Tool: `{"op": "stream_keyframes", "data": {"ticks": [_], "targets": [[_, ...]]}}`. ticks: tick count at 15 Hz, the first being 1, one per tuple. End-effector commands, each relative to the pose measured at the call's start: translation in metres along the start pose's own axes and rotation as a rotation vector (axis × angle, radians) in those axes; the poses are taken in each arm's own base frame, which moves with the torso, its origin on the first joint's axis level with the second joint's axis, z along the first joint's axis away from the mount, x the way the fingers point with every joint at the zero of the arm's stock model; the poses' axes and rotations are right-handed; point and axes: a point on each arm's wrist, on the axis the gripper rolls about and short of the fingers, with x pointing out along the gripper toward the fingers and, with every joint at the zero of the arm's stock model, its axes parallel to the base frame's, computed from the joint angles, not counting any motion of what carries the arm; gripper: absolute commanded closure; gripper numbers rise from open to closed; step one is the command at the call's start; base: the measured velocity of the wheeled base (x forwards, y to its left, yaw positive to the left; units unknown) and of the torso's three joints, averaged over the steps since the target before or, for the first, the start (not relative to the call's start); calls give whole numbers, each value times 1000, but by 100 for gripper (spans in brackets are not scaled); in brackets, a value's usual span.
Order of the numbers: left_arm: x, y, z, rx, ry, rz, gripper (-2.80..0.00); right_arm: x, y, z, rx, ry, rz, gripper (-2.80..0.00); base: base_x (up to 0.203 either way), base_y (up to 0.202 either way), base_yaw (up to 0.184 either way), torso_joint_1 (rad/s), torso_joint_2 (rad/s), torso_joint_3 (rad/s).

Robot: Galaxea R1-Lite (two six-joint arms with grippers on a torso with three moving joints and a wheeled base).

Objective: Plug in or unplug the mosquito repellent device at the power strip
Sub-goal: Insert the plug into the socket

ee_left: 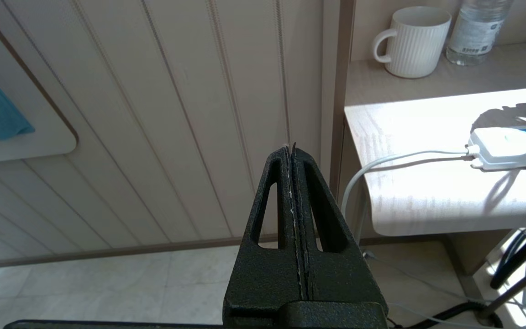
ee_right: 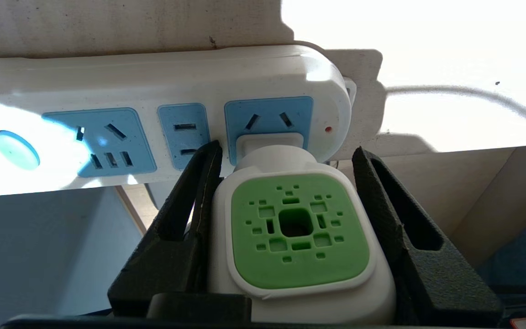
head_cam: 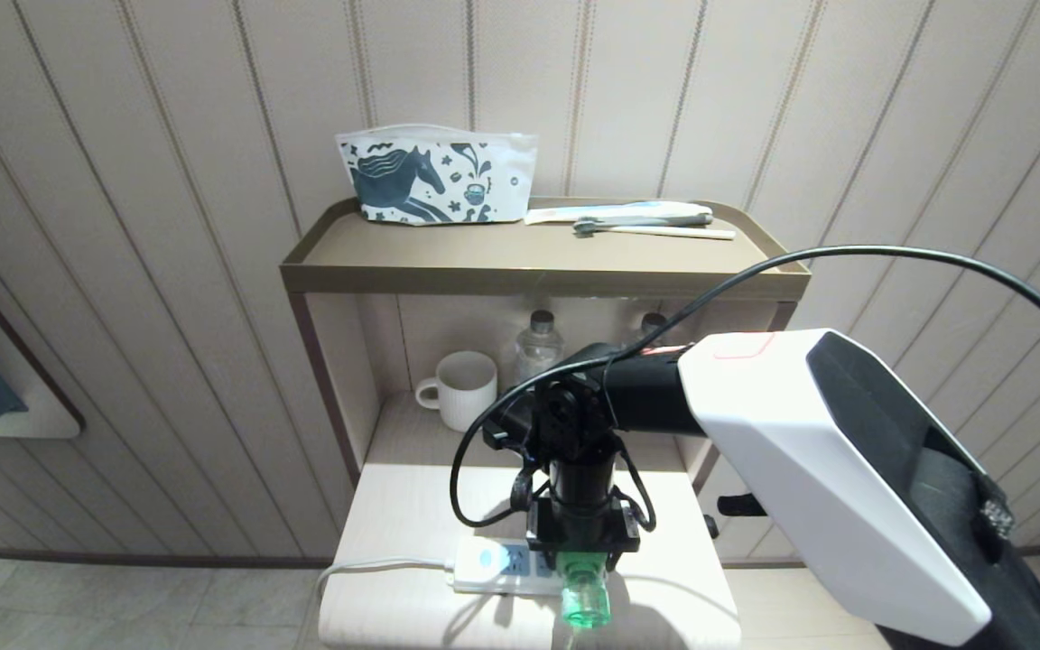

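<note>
Right tool [ee_right: 290, 237] straddles the white, green-faced mosquito repellent device [ee_right: 297, 233], one finger touching, other apart—ungripped—at the white, blue-socketed power strip [ee_right: 153, 91]; left tool [ee_left: 295, 219] clenched, parked.

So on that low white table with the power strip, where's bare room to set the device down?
Bare tabletop lies behind the power strip, toward the mug, and right of the right gripper. The front edge is crowded: strip, cord and mosquito repellent device.
</note>
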Motion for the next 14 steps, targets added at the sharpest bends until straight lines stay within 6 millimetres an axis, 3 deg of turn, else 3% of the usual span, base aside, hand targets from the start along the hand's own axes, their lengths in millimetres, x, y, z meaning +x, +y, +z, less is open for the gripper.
{"op": "stream_keyframes", "data": {"ticks": [1, 2, 3, 10, 14], "targets": [[0, 0, 0, 1, 2, 0, 0, -5, -1, -1, 4, -4, 2, 0, 0, 0, 0, 0, 0, 0], [0, 0, 0, 1, 0, 0, 0, -8, -1, -1, 5, -20, -1, 0, 0, 0, 0, 0, 0, 0], [0, 0, 0, 1, 0, 0, 0, -8, -1, -1, 5, -26, -9, -280, 0, 0, 0, 0, 0, 0], [0, 0, 0, 1, -1, 0, 0, -20, -1, -3, 2, -50, 15, -280, 0, 0, 0, 0, 0, 0], [0, 0, 0, 1, -1, 0, 0, -52, -6, -4, 10, -122, 89, -280, 0, 0, 0, 0, 0, 0]]}}
